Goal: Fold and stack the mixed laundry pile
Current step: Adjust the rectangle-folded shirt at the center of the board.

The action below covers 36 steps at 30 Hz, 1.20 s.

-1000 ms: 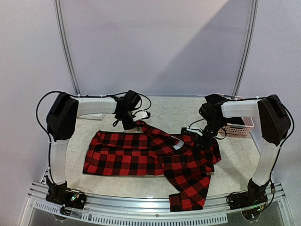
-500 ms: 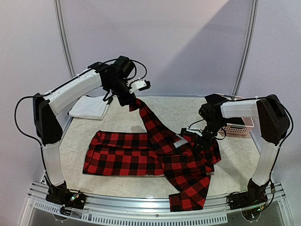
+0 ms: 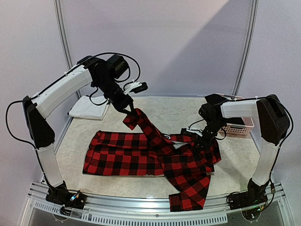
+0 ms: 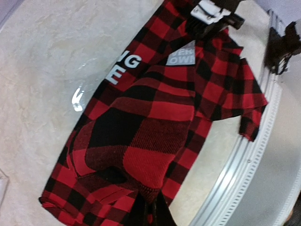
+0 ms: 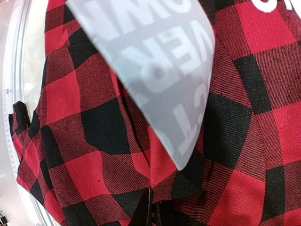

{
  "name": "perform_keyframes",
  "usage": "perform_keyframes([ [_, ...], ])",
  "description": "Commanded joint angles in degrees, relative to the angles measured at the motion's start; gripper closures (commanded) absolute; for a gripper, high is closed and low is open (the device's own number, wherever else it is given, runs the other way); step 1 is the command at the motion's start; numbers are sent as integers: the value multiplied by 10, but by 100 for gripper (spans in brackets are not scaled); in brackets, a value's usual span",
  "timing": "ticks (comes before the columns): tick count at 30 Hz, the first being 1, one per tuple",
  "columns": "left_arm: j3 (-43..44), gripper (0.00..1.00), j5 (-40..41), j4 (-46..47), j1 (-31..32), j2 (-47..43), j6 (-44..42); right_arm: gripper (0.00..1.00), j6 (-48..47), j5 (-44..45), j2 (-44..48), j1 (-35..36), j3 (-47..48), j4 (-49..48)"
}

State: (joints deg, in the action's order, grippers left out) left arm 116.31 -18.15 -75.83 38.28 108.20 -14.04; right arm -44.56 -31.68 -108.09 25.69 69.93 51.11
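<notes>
Over the last second the left gripper (image 3: 129,110) has risen from table height and swung a little to the left, drawing one sleeve (image 3: 149,129) of the flannel shirt (image 3: 127,157) up with it. The right gripper (image 3: 205,140) has not shifted.

The left gripper's jaws are closed tight on the end of that sleeve, held in the air above the far left-centre of the table (image 3: 178,113). From the pinch the sleeve runs as a taut strip, slanting down and to the right until it joins the shirt body near its grey label (image 4: 181,54). The left wrist view looks down the length of this strip, with the checked cloth bunched at the fingers.

The right gripper is low on the shirt's right side, close to the label, its jaws closed on a fold of the red-and-black cloth. In its wrist view, cloth and label fill the frame.

The shirt body lies flat on the table, its long axis running left to right, its left part spread smooth and its right part rumpled under the right gripper. A second sleeve trails toward the near edge.

A folded white cloth (image 3: 89,107) lies at the far left, well apart from the shirt. A pink basket (image 3: 237,128) stands at the far right, just behind the right arm.
</notes>
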Motion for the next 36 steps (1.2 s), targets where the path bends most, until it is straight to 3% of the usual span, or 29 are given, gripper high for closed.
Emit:
perform_keyframes([
  [1,3,100,-141,-74,1,-31,83,97,-16,-6,4,-3,5,12],
  [6,-74,100,-302,-15,-27,-68,192,97,-22,-6,5,-3,5,19],
  [13,-172,100,-396,46,-81,-67,302,97,-28,-8,6,-3,5,21],
  [18,-210,100,-514,133,-161,-12,352,97,-33,-8,3,-3,5,24],
  [21,-185,100,-530,149,-190,50,370,97,-34,-9,-3,-3,11,29],
  [23,-148,100,-505,122,-205,108,353,96,-34,-10,-6,-3,13,31],
  [29,27,72,-279,43,-246,263,306,97,-33,-14,-10,-2,17,34],
  [32,51,69,-212,112,-253,262,339,96,-32,-14,-15,-3,18,36],
  [36,0,62,-110,208,-246,195,352,96,-33,-14,-20,-3,19,36],
])
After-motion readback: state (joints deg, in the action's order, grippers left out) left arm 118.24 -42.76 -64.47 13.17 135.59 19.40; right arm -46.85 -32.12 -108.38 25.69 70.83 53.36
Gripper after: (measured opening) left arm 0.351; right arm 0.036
